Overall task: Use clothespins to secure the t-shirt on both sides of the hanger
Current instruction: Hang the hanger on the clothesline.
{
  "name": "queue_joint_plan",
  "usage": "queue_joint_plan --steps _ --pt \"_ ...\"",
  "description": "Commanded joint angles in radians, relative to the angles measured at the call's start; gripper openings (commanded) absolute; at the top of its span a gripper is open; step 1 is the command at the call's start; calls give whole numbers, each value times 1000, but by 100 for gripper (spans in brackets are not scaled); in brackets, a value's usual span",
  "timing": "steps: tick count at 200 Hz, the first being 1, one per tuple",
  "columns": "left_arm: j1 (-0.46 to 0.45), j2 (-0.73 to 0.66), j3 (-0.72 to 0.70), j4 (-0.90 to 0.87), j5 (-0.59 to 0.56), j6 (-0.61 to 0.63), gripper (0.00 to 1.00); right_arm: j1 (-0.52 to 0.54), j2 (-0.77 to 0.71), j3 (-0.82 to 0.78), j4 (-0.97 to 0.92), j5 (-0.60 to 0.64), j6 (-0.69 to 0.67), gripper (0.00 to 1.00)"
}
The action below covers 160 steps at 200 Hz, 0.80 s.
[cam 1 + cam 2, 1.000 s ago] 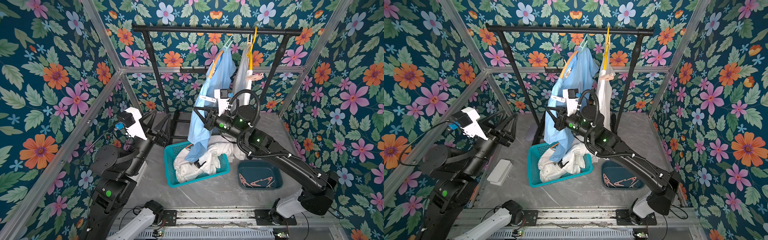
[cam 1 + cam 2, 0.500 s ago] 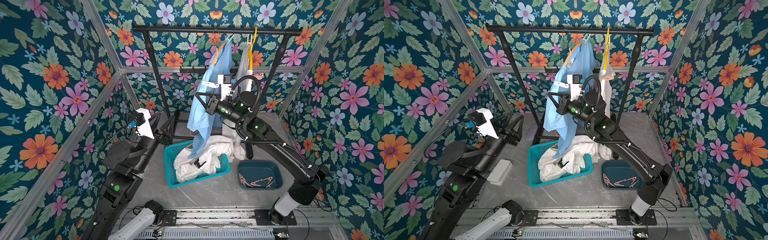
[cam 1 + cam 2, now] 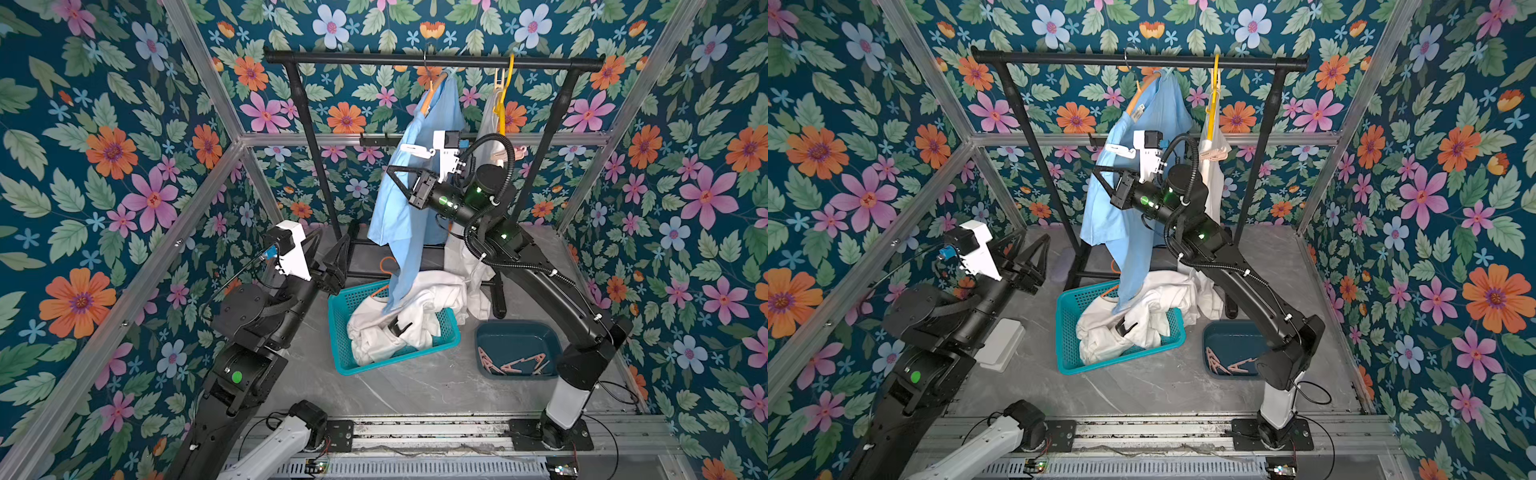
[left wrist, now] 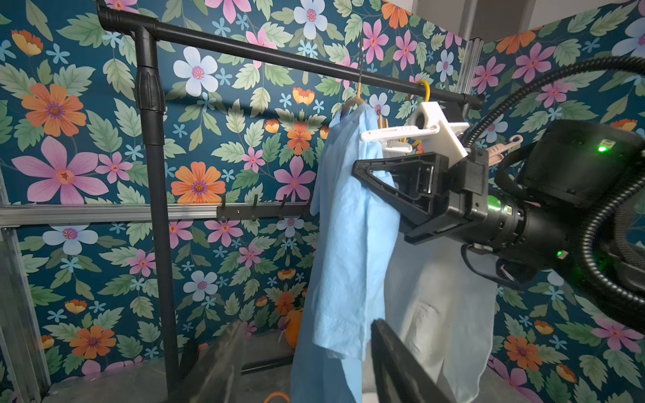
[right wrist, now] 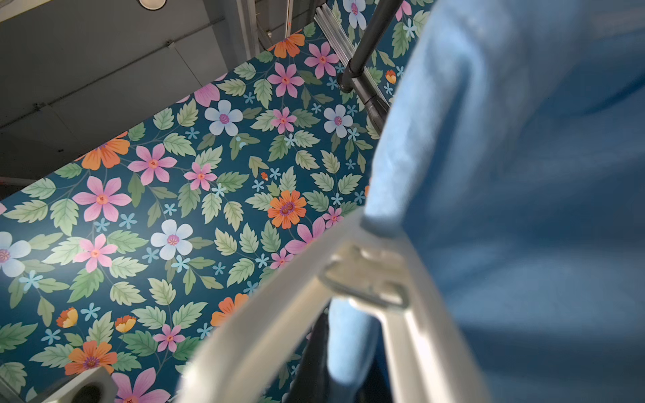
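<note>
The black tube rack (image 3: 353, 59) stands where it was. My right arm (image 3: 540, 282) has climbed over the last second, elbow straightening. The sky-blue t-shirt (image 3: 399, 216) has gone up with it, so the soft, crumpled cloth now hangs higher under the rail. My left arm (image 3: 257, 307) has swung forward from the side wall and sits low beside the teal mesh basket (image 3: 343, 332). The left gripper (image 3: 1034, 237) shows two black wedge fingers well apart with nothing between them. The right gripper (image 4: 354, 167) is pinched to a single point, and that point is pressed into the t-shirt. I cannot tell whether a fold is nipped. White laundry (image 3: 415, 316) lies heaped in the basket, unchanged, with the shirt's hem trailing onto it. The smooth dark-blue tub (image 3: 519, 338) sits near the basket, by the right arm's base. The orange hanger (image 3: 1144, 87) peeks from the collar, its hook in front of the rail, not hung on it.

Smallest now: a white clothespin (image 4: 398, 133), glossy plastic with a wire spring, bites the blue cloth just above the right gripper. It has risen with the shirt. Pink clothespins (image 3: 515, 365) lie loose in the tub.
</note>
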Motion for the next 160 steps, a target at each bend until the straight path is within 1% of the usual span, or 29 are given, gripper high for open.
queue_joint_plan --steps 1,31,62,96,160 --pt "1 -2 -3 8 -7 14 60 -9 12 28 83 -32 -3 0" --pt "1 -2 -4 5 -15 16 60 -32 20 45 97 -33 32 0" --pt "1 3 -9 3 -15 16 60 -51 24 65 82 -35 39 0" --pt "1 11 -8 6 -14 13 60 -91 35 81 73 -39 119 0" --pt "1 23 -3 5 -12 6 60 -107 -1 2 74 -43 143 0"
